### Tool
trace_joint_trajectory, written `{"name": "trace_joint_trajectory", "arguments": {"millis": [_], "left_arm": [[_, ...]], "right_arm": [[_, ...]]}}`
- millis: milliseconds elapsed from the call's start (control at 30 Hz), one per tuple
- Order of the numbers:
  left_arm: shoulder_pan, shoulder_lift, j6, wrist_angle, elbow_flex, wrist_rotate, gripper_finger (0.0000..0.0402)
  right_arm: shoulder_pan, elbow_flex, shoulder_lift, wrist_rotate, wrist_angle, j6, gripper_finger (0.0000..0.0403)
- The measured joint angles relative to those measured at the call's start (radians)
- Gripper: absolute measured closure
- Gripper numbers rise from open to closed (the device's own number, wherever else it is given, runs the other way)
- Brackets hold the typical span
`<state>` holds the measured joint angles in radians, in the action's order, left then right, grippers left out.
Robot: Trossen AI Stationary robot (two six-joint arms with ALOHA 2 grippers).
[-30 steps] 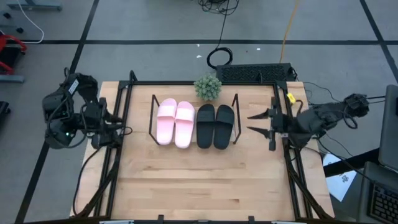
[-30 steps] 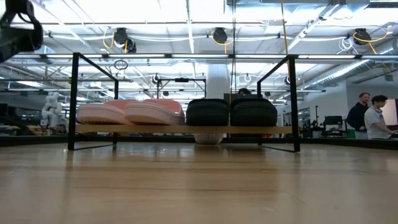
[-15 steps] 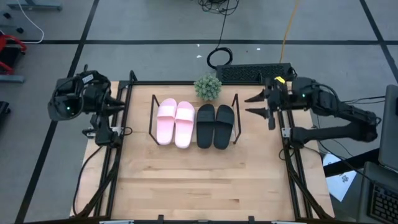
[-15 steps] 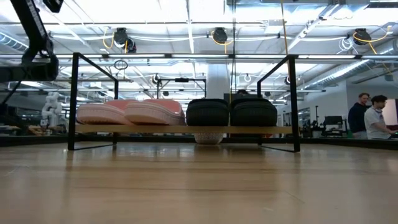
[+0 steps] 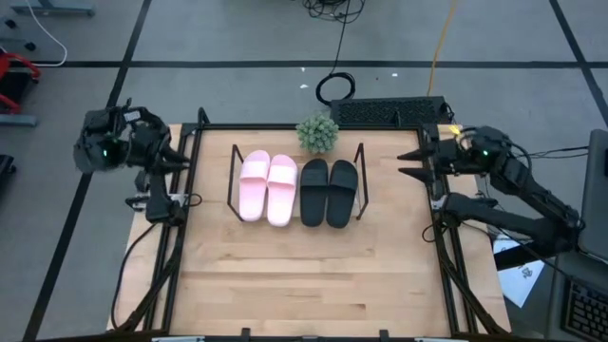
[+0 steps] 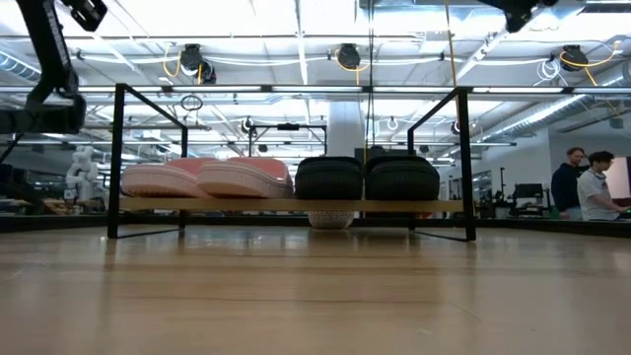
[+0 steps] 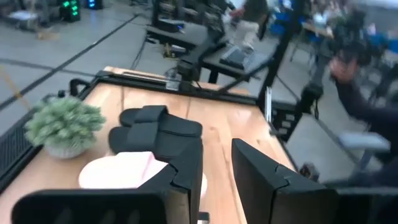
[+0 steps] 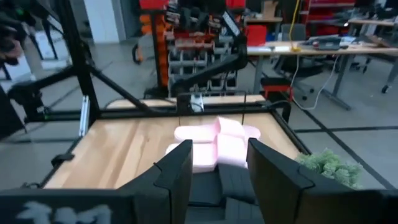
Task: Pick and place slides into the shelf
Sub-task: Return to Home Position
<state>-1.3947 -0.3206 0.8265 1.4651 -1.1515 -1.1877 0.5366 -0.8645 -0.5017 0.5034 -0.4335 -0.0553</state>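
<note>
On the shelf (image 6: 286, 205), toward the back of the bench (image 5: 304, 275), we found the pink slides (image 5: 268, 187) side by side on the left. The black slides (image 5: 329, 192) sat just beside them on the right, near a potted plant (image 5: 317, 132). The left pincer (image 5: 179, 155) hung over the bench's left edge, fingers parted and empty. The right pincer (image 5: 401, 165) hovered at the right edge, likewise spread, holding nothing.

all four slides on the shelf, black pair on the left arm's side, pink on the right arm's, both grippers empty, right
The pairs are swapped: the high view shows the pink pair on the left arm's side of the shelf and the black pair on the right arm's. All four are shelved; left gripper and right gripper empty.
</note>
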Motion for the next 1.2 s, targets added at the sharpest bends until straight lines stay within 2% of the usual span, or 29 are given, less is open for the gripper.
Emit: {"name": "trace_joint_trajectory", "arguments": {"millis": [100,200,300,433,533,633,733,867,967,1067,1200], "left_arm": [[0.076,0.037,-0.057,-0.011,-0.05,0.023,0.0314],[0.187,0.067,-0.144,-0.029,-0.091,0.093,0.0314],[0.333,0.109,-0.164,-0.026,-0.102,0.174,0.0314],[0.569,0.166,-0.186,-0.084,-0.048,0.325,0.0314],[0.756,0.196,-0.291,-0.221,0.02,0.519,0.0314],[0.936,0.224,-0.408,-0.369,0.083,0.778,0.0314],[1.113,0.25,-0.444,-0.432,0.146,1.004,0.0314],[1.33,0.298,-0.469,-0.492,0.251,1.183,0.0314],[1.455,0.316,-0.524,-0.621,0.348,1.353,0.0314],[1.537,0.312,-0.541,-0.711,0.435,1.486,0.0314],[1.579,0.309,-0.568,-0.903,0.59,1.599,0.0314]], "right_arm": [[0.008,0.052,0.076,0.006,0.004,0.031,0.0259],[0.008,0.083,0.124,0.029,-0.012,0.059,0.0259],[0.008,0.097,0.159,0.029,-0.049,0.085,0.0259],[0.008,0.106,0.188,0.027,-0.059,0.096,0.0259],[0.008,0.106,0.2,0.029,-0.059,0.097,0.0259],[0.008,0.107,0.205,0.095,-0.074,0.093,0.0259],[0.007,0.133,0.228,0.137,-0.063,0.097,0.0259],[0.007,0.191,0.281,0.128,-0.041,0.111,0.0259],[0.007,0.253,0.332,0.138,0.042,0.154,0.0259],[0.007,0.324,0.371,0.176,0.153,0.198,0.0259],[0.007,0.435,0.375,0.216,0.315,0.281,0.0259]]}}
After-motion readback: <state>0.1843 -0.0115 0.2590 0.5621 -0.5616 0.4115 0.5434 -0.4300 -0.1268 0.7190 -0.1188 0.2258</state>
